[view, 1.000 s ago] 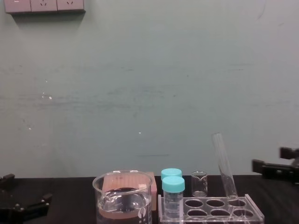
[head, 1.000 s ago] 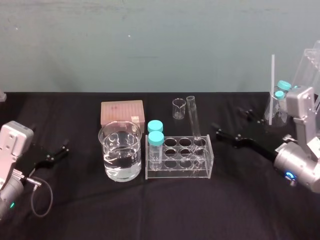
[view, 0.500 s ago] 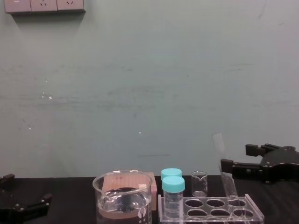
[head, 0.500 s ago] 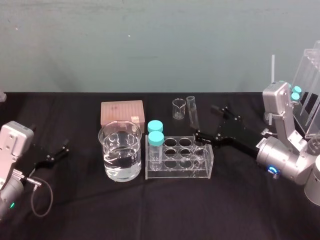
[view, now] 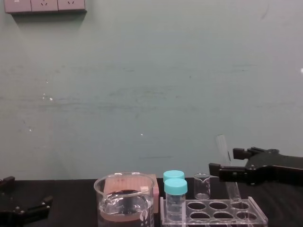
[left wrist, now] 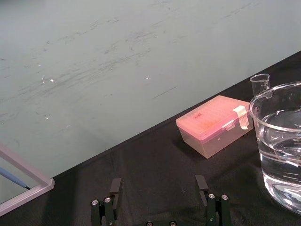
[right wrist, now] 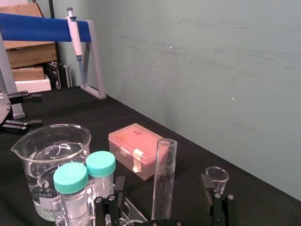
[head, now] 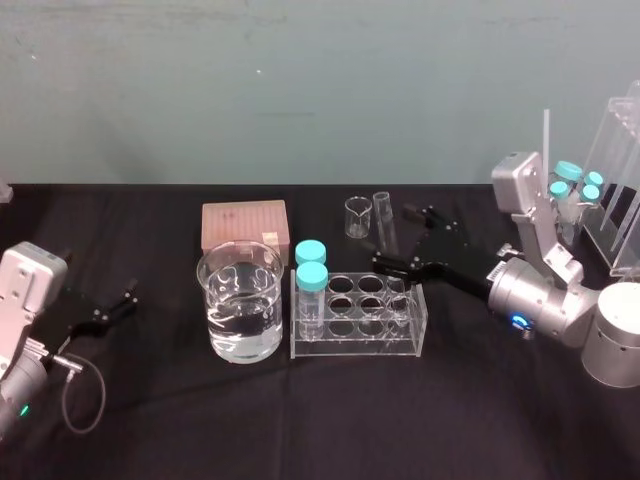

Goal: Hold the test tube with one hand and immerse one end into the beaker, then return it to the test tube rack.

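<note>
Right end effector (head: pixel 393 238) spread, fingers either side of test tube (head: pixel 384 215), which leans in back-right hole of test tube rack (head: pixel 355 346). Best: centre, pinch gently, lift along the tilt. Left end effector (head: pixel 108 308) parked at worktop's left, spread

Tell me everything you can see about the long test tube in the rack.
The test tube is long, thin, clear glass, open at the top with no cap, and looks empty. Its lower end sits in a hole at the right end of the clear test tube rack, and it leans with its top toward the robot's left. The right gripper is open, with one finger on either side of the tube, not gripping it.
</note>
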You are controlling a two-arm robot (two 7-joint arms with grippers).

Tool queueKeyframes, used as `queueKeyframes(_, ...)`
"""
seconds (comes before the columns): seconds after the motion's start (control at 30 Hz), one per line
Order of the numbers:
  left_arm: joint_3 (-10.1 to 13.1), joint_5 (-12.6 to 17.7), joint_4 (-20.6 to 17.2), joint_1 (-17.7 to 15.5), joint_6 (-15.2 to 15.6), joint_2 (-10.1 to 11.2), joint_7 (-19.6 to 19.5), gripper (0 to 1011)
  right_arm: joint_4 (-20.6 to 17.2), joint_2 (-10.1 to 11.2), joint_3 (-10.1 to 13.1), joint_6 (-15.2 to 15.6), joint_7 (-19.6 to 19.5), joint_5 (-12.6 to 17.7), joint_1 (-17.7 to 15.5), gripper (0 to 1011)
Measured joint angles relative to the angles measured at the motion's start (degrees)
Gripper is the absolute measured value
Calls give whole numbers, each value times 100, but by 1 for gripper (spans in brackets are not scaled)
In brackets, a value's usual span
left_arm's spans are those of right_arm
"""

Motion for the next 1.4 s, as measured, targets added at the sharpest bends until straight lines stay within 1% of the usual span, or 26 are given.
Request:
queueKeyframes(0.17, 0, 0, 0, 0, 0, 0, 0, 1000, 216, -125, -26, -37, 67, -98, 141, 1002)
queueKeyframes(0.27, 0, 0, 0, 0, 0, 0, 0, 1000, 290, -164, -68, -97, 65, -241, 208, 1002)
queueKeyframes(0.57, 0, 0, 0, 0, 0, 0, 0, 1000, 269, -152, -57, -92, 63, -207, 190, 998)
queueKeyframes(0.63, 0, 0, 0, 0, 0, 0, 0, 1000, 265, -150, -54, -90, 63, -199, 186, 969)
queueKeyframes(0.73, 0, 0, 0, 0, 0, 0, 0, 1000, 257, -147, -51, -86, 62, -193, 180, 908)
queueKeyframes(0.77, 0, 0, 0, 0, 0, 0, 0, 1000, 256, -146, -50, -84, 62, -192, 178, 868)
queueKeyframes(0.93, 0, 0, 0, 0, 0, 0, 0, 1000, 249, -143, -46, -76, 60, -179, 172, 747)
queueKeyframes(0.97, 0, 0, 0, 0, 0, 0, 0, 1000, 248, -142, -44, -75, 60, -176, 171, 690)
queueKeyframes(1.03, 0, 0, 0, 0, 0, 0, 0, 1000, 246, -142, -43, -74, 59, -173, 170, 651)
queueKeyframes(1.07, 0, 0, 0, 0, 0, 0, 0, 1000, 244, -141, -42, -73, 59, -170, 169, 595)
queueKeyframes(1.1, 0, 0, 0, 0, 0, 0, 0, 1000, 244, -141, -42, -72, 58, -169, 169, 569)
queueKeyframes(1.13, 0, 0, 0, 0, 0, 0, 0, 1000, 243, -141, -41, -72, 58, -168, 169, 569)
queueKeyframes(1.23, 0, 0, 0, 0, 0, 0, 0, 1000, 241, -139, -39, -70, 57, -165, 167, 448)
queueKeyframes(1.3, 0, 0, 0, 0, 0, 0, 0, 1000, 241, -138, -37, -70, 57, -164, 166, 405)
queueKeyframes(1.33, 0, 0, 0, 0, 0, 0, 0, 1000, 239, -137, -37, -68, 56, -163, 165, 343)
queueKeyframes(1.4, 0, 0, 0, 0, 0, 0, 0, 1000, 238, -136, -36, -68, 56, -162, 164, 282)
